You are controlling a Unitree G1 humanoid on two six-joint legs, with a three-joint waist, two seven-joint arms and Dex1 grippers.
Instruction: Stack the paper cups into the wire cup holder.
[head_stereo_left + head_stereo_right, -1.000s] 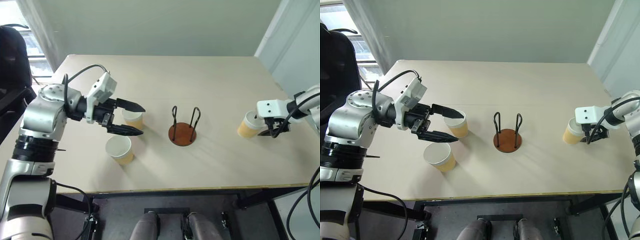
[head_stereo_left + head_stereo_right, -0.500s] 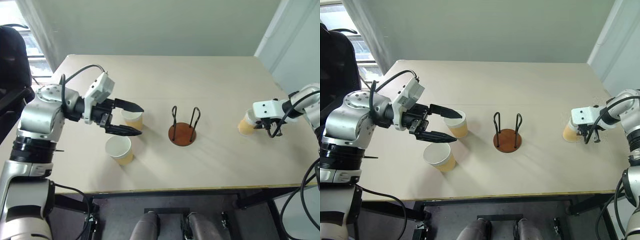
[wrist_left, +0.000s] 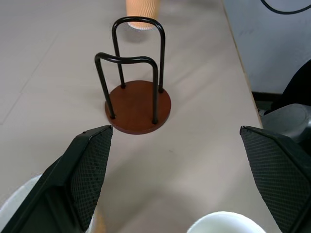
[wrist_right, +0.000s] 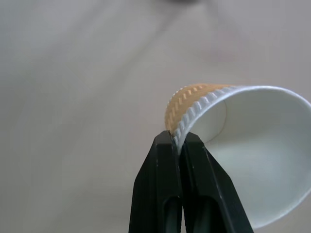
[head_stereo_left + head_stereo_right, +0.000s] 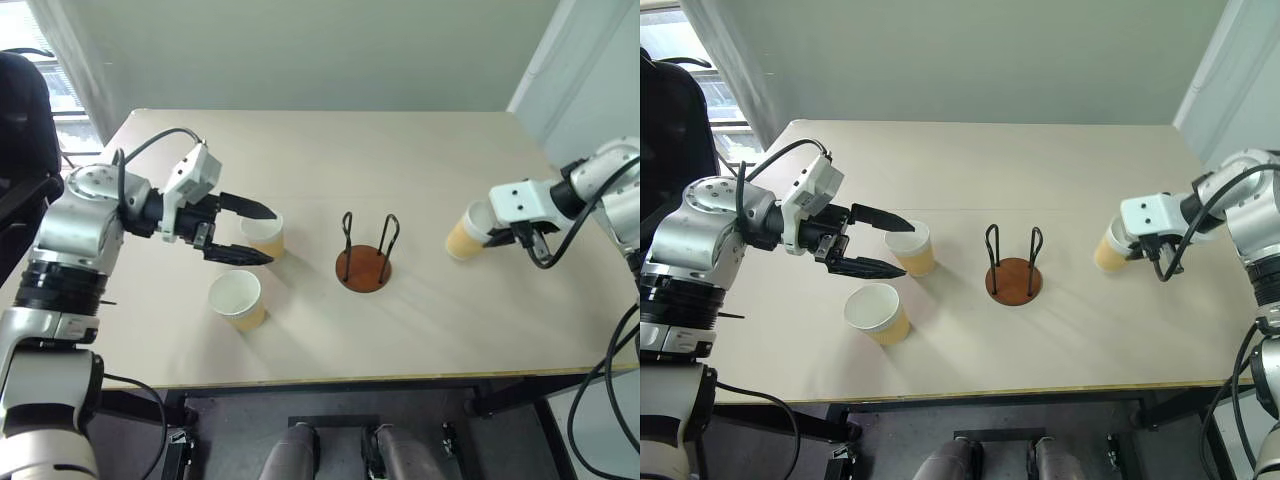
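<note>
The wire cup holder (image 5: pixel 363 268) stands empty at the table's middle, a reddish-brown disc with black wire loops. Two paper cups stand upright left of it: one (image 5: pixel 264 237) farther back, one (image 5: pixel 238 298) nearer the front edge. My left gripper (image 5: pixel 269 236) hovers open over the farther cup, pointing toward the holder (image 3: pixel 138 107). My right gripper (image 4: pixel 177 141) is shut on the rim of the third paper cup (image 4: pixel 243 160). That cup (image 5: pixel 465 236) hangs tilted above the table, right of the holder.
The pale wooden table (image 5: pixel 420 160) ends at a front edge near me and a right edge close behind my right arm. A dark chair (image 5: pixel 25 110) stands off the table's left corner.
My right gripper shut on the third cup's rim, lifted it off the table and carried it left toward the holder. The left gripper stayed over the farther cup.
</note>
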